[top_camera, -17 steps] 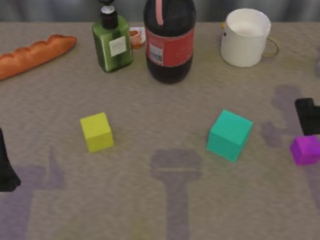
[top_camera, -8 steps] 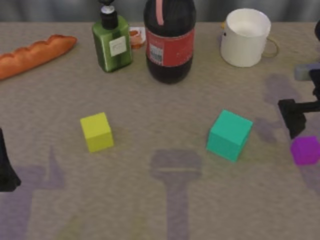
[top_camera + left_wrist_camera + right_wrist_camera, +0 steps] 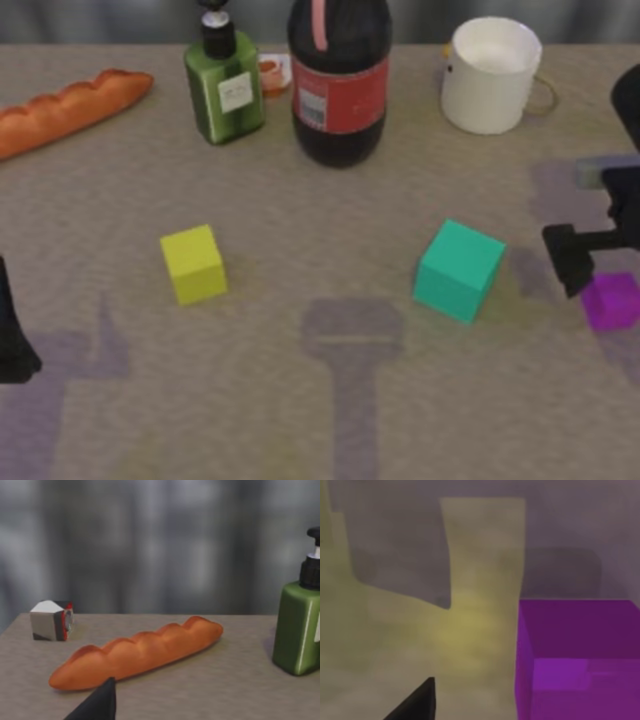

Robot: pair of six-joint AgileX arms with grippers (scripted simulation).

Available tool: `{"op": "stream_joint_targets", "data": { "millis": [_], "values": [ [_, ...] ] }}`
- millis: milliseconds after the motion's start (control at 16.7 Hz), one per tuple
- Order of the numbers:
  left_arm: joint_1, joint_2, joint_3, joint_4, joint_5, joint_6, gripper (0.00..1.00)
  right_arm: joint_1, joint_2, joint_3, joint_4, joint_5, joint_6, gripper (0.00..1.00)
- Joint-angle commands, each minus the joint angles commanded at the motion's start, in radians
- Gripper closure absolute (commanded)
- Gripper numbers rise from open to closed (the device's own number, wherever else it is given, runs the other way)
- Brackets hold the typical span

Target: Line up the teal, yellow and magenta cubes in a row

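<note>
Hovering right gripper (image 3: 590,262) just beside magenta cube (image 3: 611,301), not touching; finger state unclear. Left gripper (image 3: 12,345) parked at left edge.

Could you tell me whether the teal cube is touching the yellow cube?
No, the teal cube sits well apart from the yellow cube, with bare table between them.

Top camera is looking down on the table (image 3: 300,200) from above, far edge at frame top. Left wrist camera is sitting low, facing the far left corner; both are sharing the bread (image 3: 137,652). Right wrist camera is hovering close over the magenta cube (image 3: 577,657).
</note>
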State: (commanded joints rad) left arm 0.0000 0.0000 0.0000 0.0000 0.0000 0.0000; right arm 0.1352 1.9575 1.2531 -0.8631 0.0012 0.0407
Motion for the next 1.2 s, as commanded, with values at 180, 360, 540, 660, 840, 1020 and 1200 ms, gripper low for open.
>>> {"op": "stream_joint_targets", "data": {
  "millis": [180,360,540,660,840,1020,1200],
  "values": [
    [0.0,0.0,0.0,0.0,0.0,0.0,0.0,0.002,0.058,-0.064,0.126,0.0,0.003,0.0],
    [0.0,0.0,0.0,0.0,0.0,0.0,0.0,0.002,0.084,-0.088,0.169,0.001,0.004,0.0],
    [0.0,0.0,0.0,0.0,0.0,0.0,0.0,0.002,0.084,-0.088,0.169,0.001,0.004,0.0],
    [0.0,0.0,0.0,0.0,0.0,0.0,0.0,0.002,0.084,-0.088,0.169,0.001,0.004,0.15],
    [0.0,0.0,0.0,0.0,0.0,0.0,0.0,0.002,0.084,-0.088,0.169,0.001,0.004,0.38],
    [0.0,0.0,0.0,0.0,0.0,0.0,0.0,0.002,0.084,-0.088,0.169,0.001,0.004,0.6],
    [0.0,0.0,0.0,0.0,0.0,0.0,0.0,0.002,0.084,-0.088,0.169,0.001,0.004,0.83]
  ]
}}
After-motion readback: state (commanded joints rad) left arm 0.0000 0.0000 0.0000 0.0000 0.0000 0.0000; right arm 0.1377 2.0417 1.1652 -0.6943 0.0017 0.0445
